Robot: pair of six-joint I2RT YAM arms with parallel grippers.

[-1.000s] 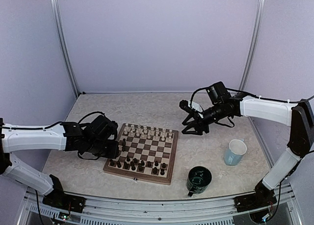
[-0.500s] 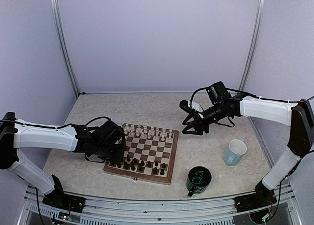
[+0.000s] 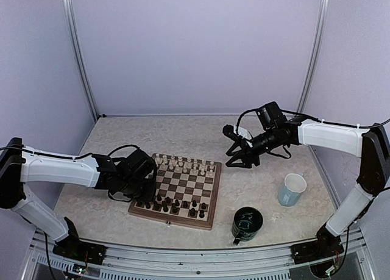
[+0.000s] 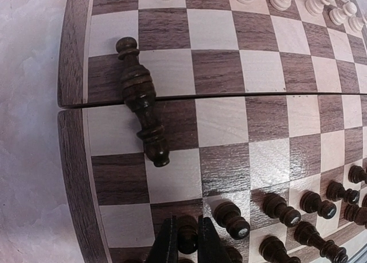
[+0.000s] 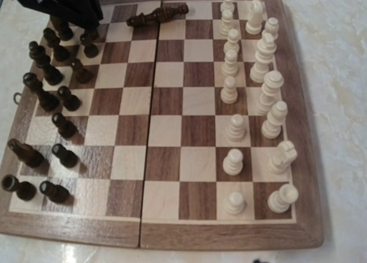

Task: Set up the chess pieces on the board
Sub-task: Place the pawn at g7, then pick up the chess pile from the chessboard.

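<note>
**Dark ranks filling, one piece down on the board**

Nearest us, the dark mug [image 3: 247, 224] stands on the table [image 3: 201, 133], its inside too dark to read. The pale mug [image 3: 292, 188] just behind it shows nothing inside. On to the board [image 3: 170, 220]: dark pieces [image 3: 177, 205] crowd the near rows. The left end effector [image 4: 187, 243] is pinched almost shut on a dark pawn [image 4: 187, 231] near the left corner, so I reckon it's seating that one. Just beyond, a toppled dark piece [image 4: 140, 99] lies across the fold by the left border. Next it wants gripping round the waist and standing upright. Cream pieces [image 3: 183, 165] line the far rows. Farthest off, the right end effector [image 3: 239, 158] hangs over the table past the board, fingers apart, holding nothing.
</note>
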